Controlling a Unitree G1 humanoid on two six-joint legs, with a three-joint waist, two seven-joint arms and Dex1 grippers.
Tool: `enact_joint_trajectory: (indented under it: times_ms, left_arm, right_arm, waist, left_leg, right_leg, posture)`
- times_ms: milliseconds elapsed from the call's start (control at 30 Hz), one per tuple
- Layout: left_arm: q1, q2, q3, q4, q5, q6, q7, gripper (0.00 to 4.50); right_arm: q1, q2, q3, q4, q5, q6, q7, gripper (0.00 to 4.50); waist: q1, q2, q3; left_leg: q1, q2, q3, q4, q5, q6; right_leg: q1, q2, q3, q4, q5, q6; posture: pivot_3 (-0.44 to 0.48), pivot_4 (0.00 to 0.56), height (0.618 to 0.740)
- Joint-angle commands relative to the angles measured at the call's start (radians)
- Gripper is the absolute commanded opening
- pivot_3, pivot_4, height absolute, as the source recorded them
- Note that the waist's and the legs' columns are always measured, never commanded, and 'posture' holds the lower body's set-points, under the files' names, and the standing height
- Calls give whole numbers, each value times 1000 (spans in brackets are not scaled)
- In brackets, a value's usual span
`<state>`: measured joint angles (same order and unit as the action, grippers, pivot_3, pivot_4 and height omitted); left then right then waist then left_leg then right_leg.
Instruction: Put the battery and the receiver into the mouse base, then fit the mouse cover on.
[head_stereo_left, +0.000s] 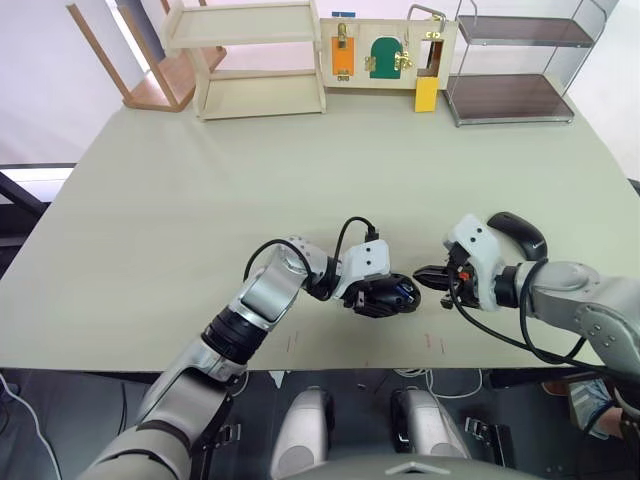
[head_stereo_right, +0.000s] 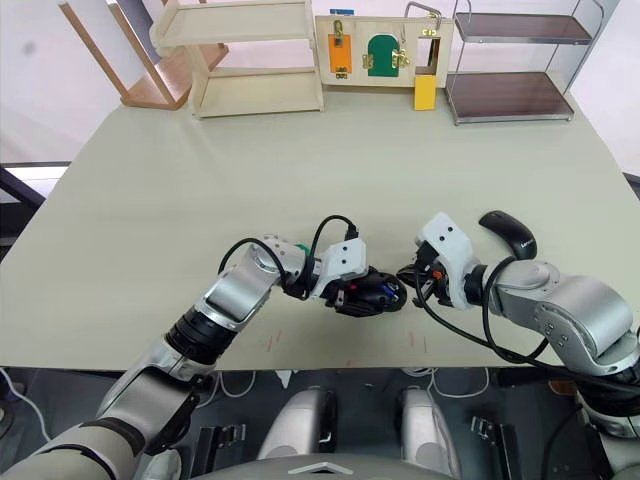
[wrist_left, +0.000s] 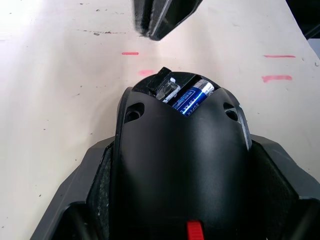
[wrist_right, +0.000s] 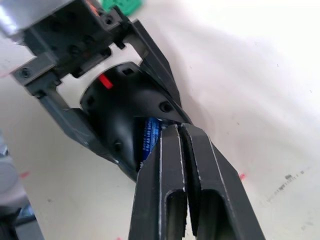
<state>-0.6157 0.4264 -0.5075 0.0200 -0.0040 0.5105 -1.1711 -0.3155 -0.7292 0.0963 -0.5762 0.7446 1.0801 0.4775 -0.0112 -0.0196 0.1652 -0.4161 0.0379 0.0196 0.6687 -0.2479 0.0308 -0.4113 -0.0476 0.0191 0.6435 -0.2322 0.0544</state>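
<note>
Blue battery (wrist_left: 194, 97) is sitting inside the mouse base (wrist_left: 177, 165), which our left gripper (head_stereo_left: 380, 297) is clamping near the table's (head_stereo_left: 200, 200) front edge. Our right gripper (wrist_right: 179, 137), fingers pressed together and empty, is held just short of and above that compartment. Behind it, the mouse cover (head_stereo_left: 518, 235) is lying on the table.
</note>
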Motion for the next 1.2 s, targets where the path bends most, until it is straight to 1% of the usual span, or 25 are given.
enact_joint_trajectory:
  times_ms: [33,267,467,667,867,1200]
  left_arm:
    - [44,23,-54,44,22,32,-12,2956]
    - [44,27,-50,42,23,34,-7,2956]
    - [47,37,-51,36,21,33,-10,2956]
    - [43,34,-49,43,21,34,-5,2956]
    - [46,37,-47,42,20,33,-3,2956]
    - [45,33,-46,48,20,31,3,2956]
  right_arm:
    - [59,8,-39,-7,-69,-188,74,60]
    - [202,35,-30,31,-180,-461,190,60]
    - [225,75,11,85,-247,-572,245,60]
    - [214,136,31,138,-286,-614,252,60]
    - [199,151,41,186,-333,-628,252,60]
    - [192,181,47,196,-358,-619,258,60]
  waist:
    - [0,0,0]
    - [0,-1,-1]
    - [-4,-1,-1]
    - [-3,-1,-1]
    - [-3,-1,-1]
    - [-3,-1,-1]
  left_leg:
    - [0,0,0,0,0,0]
    - [0,0,1,0,0,0]
    - [2,1,1,0,0,0]
    - [2,1,2,0,0,0]
    - [2,1,2,0,0,0]
    - [2,1,2,1,0,0]
  right_leg:
    - [0,0,0,0,0,1]
    - [0,1,0,0,-1,1]
    - [0,2,1,1,-1,1]
    - [0,2,1,1,0,-1]
    - [0,2,1,2,1,-1]
    - [0,3,1,3,1,-1]
  posture:
    - [0,150,740]
    - [0,150,740]
    - [0,150,740]
    - [0,150,740]
    - [0,150,740]
    - [0,150,740]
